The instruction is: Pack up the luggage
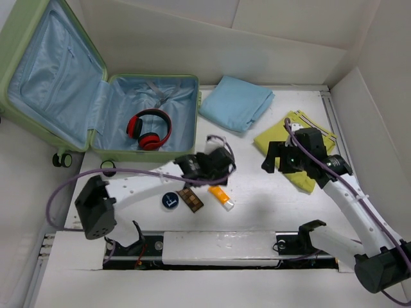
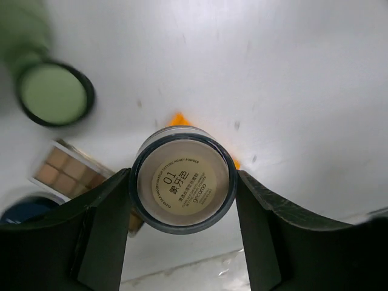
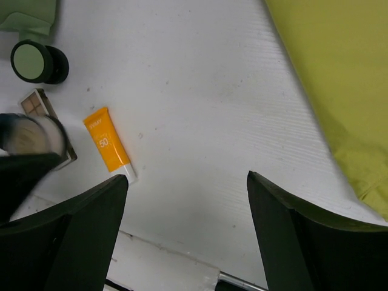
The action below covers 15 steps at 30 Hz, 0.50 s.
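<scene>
luggage: the pale green luggage (image 1: pixel 144 156) lies open at 10 o'clock of the table in the top view, its ribbed lid tilted back toward 10 o'clock and its base flat, both lined in light blue.
inside: red and black headphones (image 1: pixel 149 130) lie in the base, toward its 6 o'clock edge.
wheels: a black-and-green wheel (image 1: pixel 62 159) shows at 7 o'clock of the lid, and another (image 1: pixel 108 168) sits at the near edge of the base.
left claw: the left gripper (image 2: pixel 182 177) hangs at 5 o'clock of the base. its fingers (image 2: pixel 103 230) are part closed and press both sides of a round powder jar (image 2: pixel 183 188). the jar is off the table.
small items: an orange tube (image 1: pixel 220 197) lies at 6 o'clock of the left gripper, an eyeshadow palette (image 1: pixel 191 199) at 7 o'clock just beside it, and a dark blue round compact (image 1: pixel 170 201) at 9 o'clock of the palette.
blue cloth: a folded light blue cloth (image 1: pixel 234 102) lies at 3 o'clock of the base, near its corner.
yellow cloth: a folded yellow-green cloth (image 1: pixel 308 128) lies at 4 o'clock of the blue cloth.
right claw: the right gripper (image 3: pixel 188 206) spreads wide with nothing between its fingers, above bare table at the 9 o'clock edge of the yellow-green cloth.
</scene>
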{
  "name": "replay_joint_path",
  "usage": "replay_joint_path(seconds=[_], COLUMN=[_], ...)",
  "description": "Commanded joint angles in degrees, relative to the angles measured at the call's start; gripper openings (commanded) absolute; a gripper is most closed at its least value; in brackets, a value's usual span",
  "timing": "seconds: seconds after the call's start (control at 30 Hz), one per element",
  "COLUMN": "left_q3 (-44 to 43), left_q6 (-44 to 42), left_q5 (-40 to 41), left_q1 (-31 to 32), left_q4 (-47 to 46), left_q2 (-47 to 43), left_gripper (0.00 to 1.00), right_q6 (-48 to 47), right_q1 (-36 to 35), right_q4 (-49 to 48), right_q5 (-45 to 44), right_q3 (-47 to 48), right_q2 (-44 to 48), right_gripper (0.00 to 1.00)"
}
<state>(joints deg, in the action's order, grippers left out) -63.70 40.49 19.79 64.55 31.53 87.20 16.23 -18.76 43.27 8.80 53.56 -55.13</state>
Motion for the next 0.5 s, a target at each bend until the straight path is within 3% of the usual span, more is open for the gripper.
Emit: replay_joint_path(seconds=[0.0,0.17,0.23,0.33,0.4,0.47], left_q3=[-7.39,-15.9,-18.46,-24.7,-23.24,-17.89], left_q6=[-2.42,-10.5,-13.14,-14.56,-14.56,-13.43], left_q5=[3.93,2.88,-0.69,-2.12,-4.14,-6.68], left_q1=[-9.51,-28.75,-38.33,-45.98,-46.62,-45.22], left_q4=[2.14,-2.51,-4.36,-1.4,-0.33,-2.43], left_q2=[-9.14,-9.16,-6.09,0.75,1.31,-4.12], left_gripper=[0.27,0.29,0.42,0.83,0.85,0.83], right_q6=[-1.46,-1.46,-1.46,-0.94,-0.94,-0.32], right_q1=[0.22,-0.4,-1.01,-2.85,-4.87,-6.71], right_q4=[-1.61,-3.53,-4.06,-5.12,-5.12,-6.35], right_q5=[0.26,2.01,2.01,2.01,2.01,0.96], right_q3=[2.25,2.25,2.25,1.72,1.72,1.11], right_q2=[-1.29,-2.52,-3.23,-4.36,-5.07,-6.21], right_gripper=[0.85,0.84,0.84,0.84,0.84,0.84])
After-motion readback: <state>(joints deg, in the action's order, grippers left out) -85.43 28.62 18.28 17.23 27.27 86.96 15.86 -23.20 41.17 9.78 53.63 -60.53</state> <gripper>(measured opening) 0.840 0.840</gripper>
